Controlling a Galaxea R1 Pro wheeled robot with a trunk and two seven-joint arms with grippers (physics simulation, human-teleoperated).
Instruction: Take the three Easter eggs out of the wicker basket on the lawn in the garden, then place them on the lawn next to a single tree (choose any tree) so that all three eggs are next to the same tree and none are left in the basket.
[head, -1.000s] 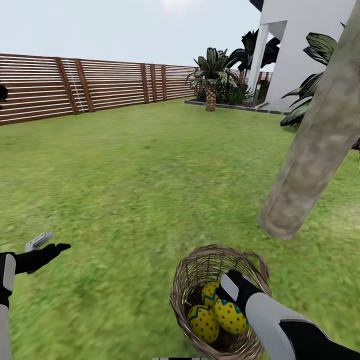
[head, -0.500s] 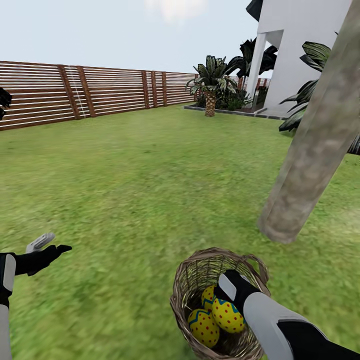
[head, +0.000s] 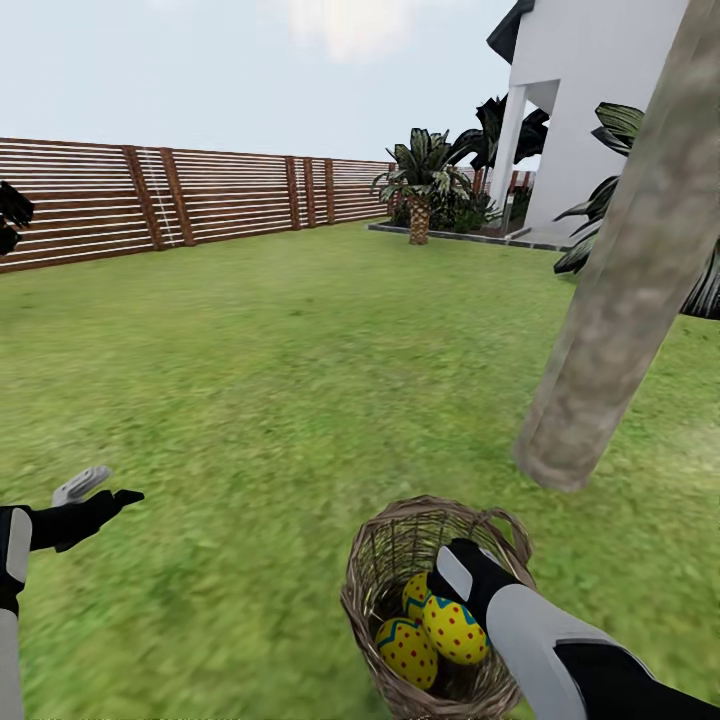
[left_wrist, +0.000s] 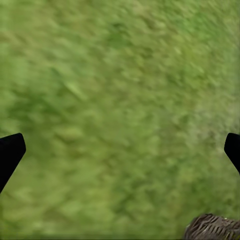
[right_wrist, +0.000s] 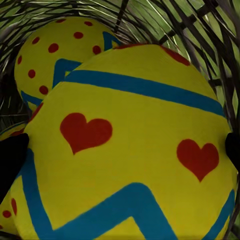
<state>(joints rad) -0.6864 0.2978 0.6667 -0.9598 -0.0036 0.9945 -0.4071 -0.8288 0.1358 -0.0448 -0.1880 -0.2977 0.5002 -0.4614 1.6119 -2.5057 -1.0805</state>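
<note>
the right gripper was down inside the wicker basket, fingers either side of one easter egg — whether they pinched it, couldn't tell. two more eggs lay beside it. left gripper hovered over the lawn, fingers spread wide. the tree stood just beyond the basket.
</note>
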